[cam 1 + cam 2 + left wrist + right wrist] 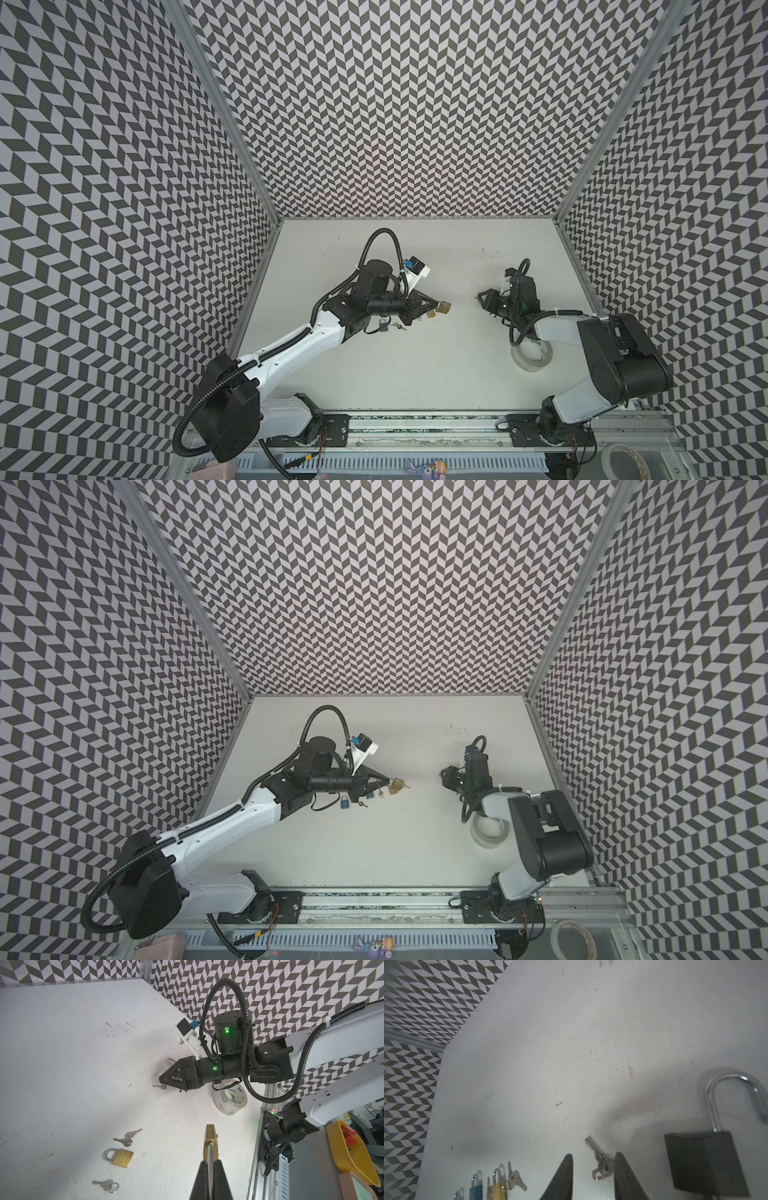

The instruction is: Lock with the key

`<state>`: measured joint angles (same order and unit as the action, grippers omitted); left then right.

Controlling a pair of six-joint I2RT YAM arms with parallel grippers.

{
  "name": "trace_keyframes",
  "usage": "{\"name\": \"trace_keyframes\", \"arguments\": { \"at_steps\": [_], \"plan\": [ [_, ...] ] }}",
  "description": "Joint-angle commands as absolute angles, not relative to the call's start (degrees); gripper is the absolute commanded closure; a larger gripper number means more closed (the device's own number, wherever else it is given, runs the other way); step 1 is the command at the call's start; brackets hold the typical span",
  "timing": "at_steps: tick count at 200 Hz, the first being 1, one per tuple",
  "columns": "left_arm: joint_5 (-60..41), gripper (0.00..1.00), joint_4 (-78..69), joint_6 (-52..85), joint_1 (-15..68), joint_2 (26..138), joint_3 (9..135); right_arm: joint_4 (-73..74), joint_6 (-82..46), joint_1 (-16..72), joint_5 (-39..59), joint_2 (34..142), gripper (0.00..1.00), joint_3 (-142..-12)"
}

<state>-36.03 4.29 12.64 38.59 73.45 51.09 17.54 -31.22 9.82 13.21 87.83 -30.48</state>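
My left gripper point(211, 1162) is shut on the steel shackle of a brass padlock point(210, 1136), which it holds off the table; both top views show that padlock point(444, 307) point(397, 785) at its tip. The right gripper point(593, 1155) point(482, 297) stands open low over the table. A silver key on a ring point(600, 1157) sits between its fingers, close against one finger point(620, 1167). In the left wrist view the key point(160, 1086) shows just under that gripper's tip. I cannot tell whether it rests on the table.
A large dark padlock point(704, 1159) with its shackle open lies beside the right gripper. Under the left arm lie a second brass padlock point(121, 1157), two blue padlocks point(382, 337) and three key sets point(127, 1138) point(107, 1185). A tape roll point(532, 353) stands under the right arm.
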Motion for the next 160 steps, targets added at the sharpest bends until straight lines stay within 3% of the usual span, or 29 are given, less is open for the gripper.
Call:
{"name": "trace_keyframes", "arguments": {
  "at_steps": [1,22,61,89,118,160],
  "plan": [
    [-42.37,1.0,-1.61,15.12,34.94,69.83,49.12,16.39,-30.48,9.47,9.16,80.11,0.63,-29.58],
    [-48.25,1.0,-7.7,18.9,30.68,67.81,46.22,17.23,-27.46,9.65,12.36,71.77,0.63,-27.95],
    [-55.83,1.0,-22.54,28.22,25.94,65.2,41.02,28.34,-27.42,9.96,40.08,60.92,0.62,-26.11],
    [-58.25,1.0,-32.71,33.18,25.51,64.18,38.31,34.97,-33.3,11.71,55.56,59.6,0.55,-29.66],
    [-60.55,1.0,-41.94,37.68,25.49,63.34,36.27,34.86,-34.24,17.97,61.56,60.19,0.42,-34.92],
    [-61.59,1.0,-41.94,37.21,26.2,61.89,36.46,33.27,-33.97,24.08,61.04,60.81,0.4,-38.5]
  ]
}}
